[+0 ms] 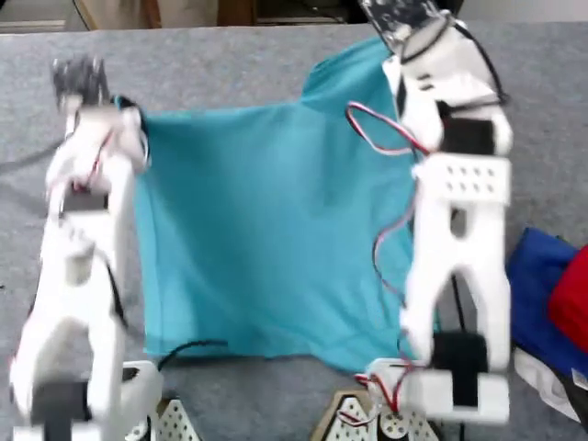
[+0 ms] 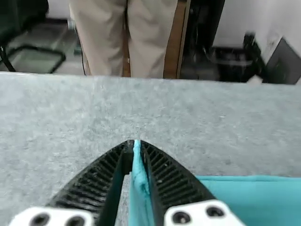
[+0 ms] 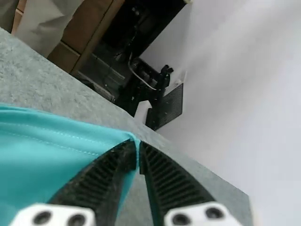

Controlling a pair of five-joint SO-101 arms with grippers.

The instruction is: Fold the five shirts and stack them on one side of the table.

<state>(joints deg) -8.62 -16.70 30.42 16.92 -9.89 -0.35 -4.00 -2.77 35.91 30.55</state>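
The teal shirt (image 1: 276, 230) is spread mid-frame with its far side held up above the table (image 1: 230, 55), near hem toward the bottom. At its far corners, top of frame, the left gripper (image 2: 135, 143) and right gripper (image 3: 138, 143) are each clamped on a thin edge. We judge either pinch could slip and skew the fold. An arm hides the near right corner, and other shirts (image 1: 551, 294) are cut off at right.

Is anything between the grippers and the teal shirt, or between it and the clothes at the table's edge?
Nothing at the grasp: left gripper and right gripper each have jaws shut on a far corner of the teal fabric shirt. The white right arm stands between it and the blue and red clothes pile.
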